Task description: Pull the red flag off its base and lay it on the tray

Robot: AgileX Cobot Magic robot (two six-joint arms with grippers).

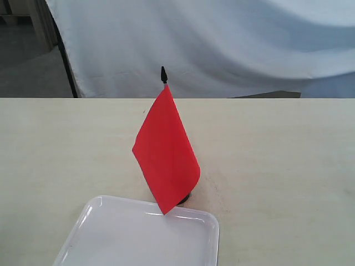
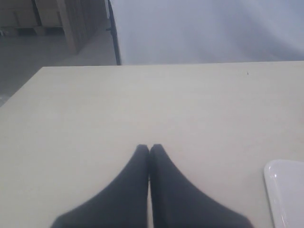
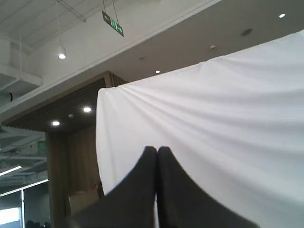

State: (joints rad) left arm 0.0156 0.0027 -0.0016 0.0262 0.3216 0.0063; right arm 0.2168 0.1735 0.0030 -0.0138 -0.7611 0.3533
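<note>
red flag (image 1: 165,152) standing in base (image 1: 186,198), worktop (image 1: 277,155) centre | cloth's low corner overlaps tray (image 1: 138,238) far rim; tray at flag's 7 o'clock | left claw (image 2: 149,148) tips pressed together, empty, over bare worktop | right claw (image 3: 156,149) tips together, empty, facing white drape (image 3: 228,118)

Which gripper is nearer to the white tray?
Probably the left. The left gripper sits low over the table with the tray corner close by. The right gripper points up at the curtain, no tray in its view.
</note>
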